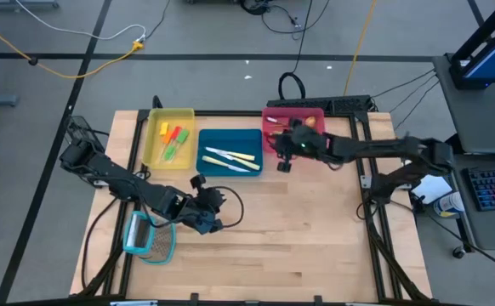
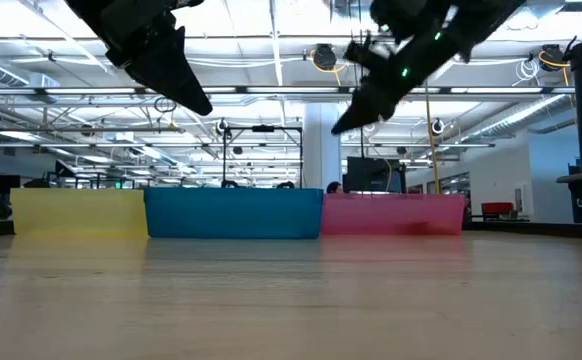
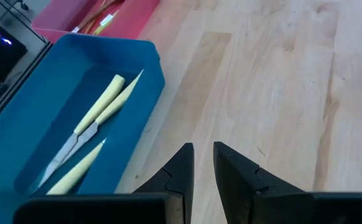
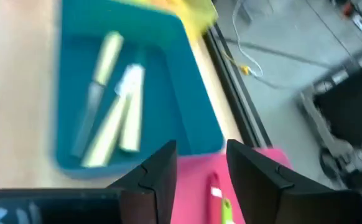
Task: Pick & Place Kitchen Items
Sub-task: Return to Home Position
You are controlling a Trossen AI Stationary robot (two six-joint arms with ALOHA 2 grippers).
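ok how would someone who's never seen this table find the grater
Start at the wooden table and find the yellow tray, leftmost along its far edge. Come straight from it toward the near edge. The grater lies flat on bare wood there, set apart by its mesh panel in a light-blue frame and by sitting in no tray.

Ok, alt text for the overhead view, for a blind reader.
A yellow tray, blue tray and red tray line a wooden table's far side, utensils inside. The right gripper hangs by the red tray; the left gripper over bare wood near a grater.
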